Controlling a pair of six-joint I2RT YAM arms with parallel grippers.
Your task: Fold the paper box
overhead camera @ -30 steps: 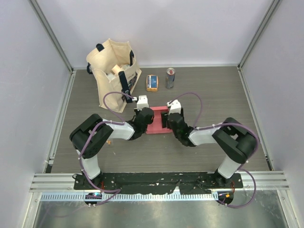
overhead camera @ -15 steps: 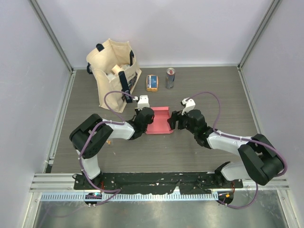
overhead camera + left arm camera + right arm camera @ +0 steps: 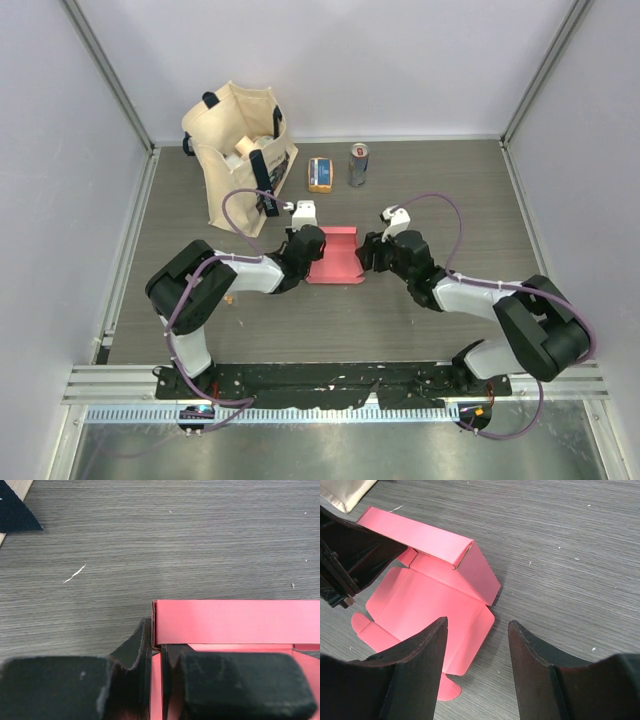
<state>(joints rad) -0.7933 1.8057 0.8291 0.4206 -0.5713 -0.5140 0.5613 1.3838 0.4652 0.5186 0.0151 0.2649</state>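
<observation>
Right gripper (image 3: 477,622) has backed off the paper box (image 3: 430,595), jaws apart and empty; left gripper (image 3: 156,652) pinches its left edge, so the far wall is up but folding looks unfinished.

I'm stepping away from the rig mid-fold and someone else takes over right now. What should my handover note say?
Grippers: the left gripper is shut, pinching the left edge of the paper box. The right gripper is open beside the box's right side and holds nothing.
Position: the box lies mid-table between the two arms, with its base flat.
Done: the far wall is folded up and doubled over, and a panel beside it is tilted up.
Left: the near flaps and tabs lie flat, so the other walls probably need raising and tucking in.
</observation>
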